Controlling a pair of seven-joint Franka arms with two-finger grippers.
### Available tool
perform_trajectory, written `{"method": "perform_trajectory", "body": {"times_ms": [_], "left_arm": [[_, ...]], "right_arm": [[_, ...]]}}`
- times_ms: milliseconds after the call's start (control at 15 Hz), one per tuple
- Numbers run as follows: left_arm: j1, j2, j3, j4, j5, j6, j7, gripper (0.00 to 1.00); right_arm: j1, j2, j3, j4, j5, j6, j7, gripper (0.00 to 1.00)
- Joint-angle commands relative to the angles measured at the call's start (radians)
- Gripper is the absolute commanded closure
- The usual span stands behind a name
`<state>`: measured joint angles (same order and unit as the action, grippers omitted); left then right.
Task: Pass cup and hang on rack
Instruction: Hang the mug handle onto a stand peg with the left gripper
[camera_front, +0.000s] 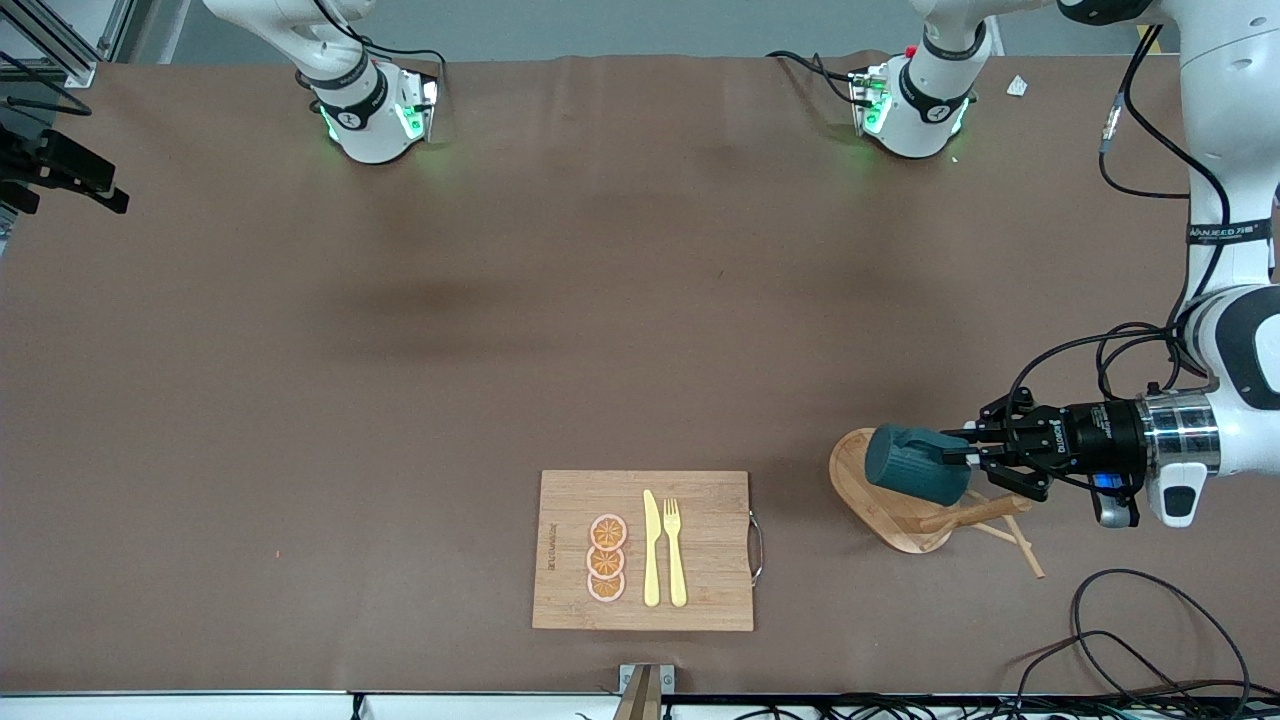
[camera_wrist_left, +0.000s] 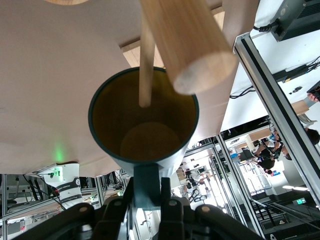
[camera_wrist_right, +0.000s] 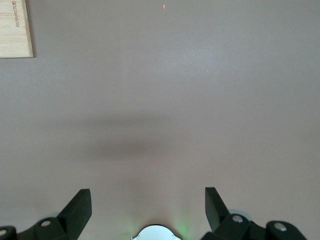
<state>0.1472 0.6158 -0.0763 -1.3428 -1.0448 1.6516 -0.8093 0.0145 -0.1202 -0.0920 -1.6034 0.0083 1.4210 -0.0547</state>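
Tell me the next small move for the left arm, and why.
Probably ease the cup a little further along the peg, then open. The left gripper is shut on the cup's handle over the rack, and the left wrist view shows a peg reaching into the cup's mouth. The right gripper waits open.

The left tool (camera_wrist_left: 150, 200) is clamped on the loop handle (camera_wrist_left: 146, 184) of the cup (camera_wrist_left: 143, 120), one finger to each side of it. The cup lies with its mouth turned toward the camera, so the yellow-ochre inside and round bottom are in plain sight inside the dark teal rim. A thin dowel peg (camera_wrist_left: 146, 60) of the rack reaches into the cup's mouth. The rack's thick central post (camera_wrist_left: 187, 42) crosses just over the rim. The brown desk (camera_wrist_left: 55, 85) fills only the upper left of the background around the cup.
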Motion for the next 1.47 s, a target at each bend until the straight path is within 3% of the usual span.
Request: {"method": "perform_trajectory", "body": {"times_ms": [0,400,1400], "left_arm": [[0.026,0.027,-0.008,0.011,-0.024,-0.016,0.039,1.00],[0.046,0.056,-0.007,0.014,-0.084,-0.012,0.056,1.00],[0.083,0.079,0.001,0.014,-0.086,-0.007,0.071,0.98]], "right_arm": [[-0.004,-0.016,0.002,-0.013,-0.001,-0.002,-0.010,0.00],[-0.004,-0.018,0.002,-0.015,-0.001,-0.001,-0.008,0.00],[0.001,-0.016,0.005,-0.015,-0.001,0.001,-0.010,0.00]]}}
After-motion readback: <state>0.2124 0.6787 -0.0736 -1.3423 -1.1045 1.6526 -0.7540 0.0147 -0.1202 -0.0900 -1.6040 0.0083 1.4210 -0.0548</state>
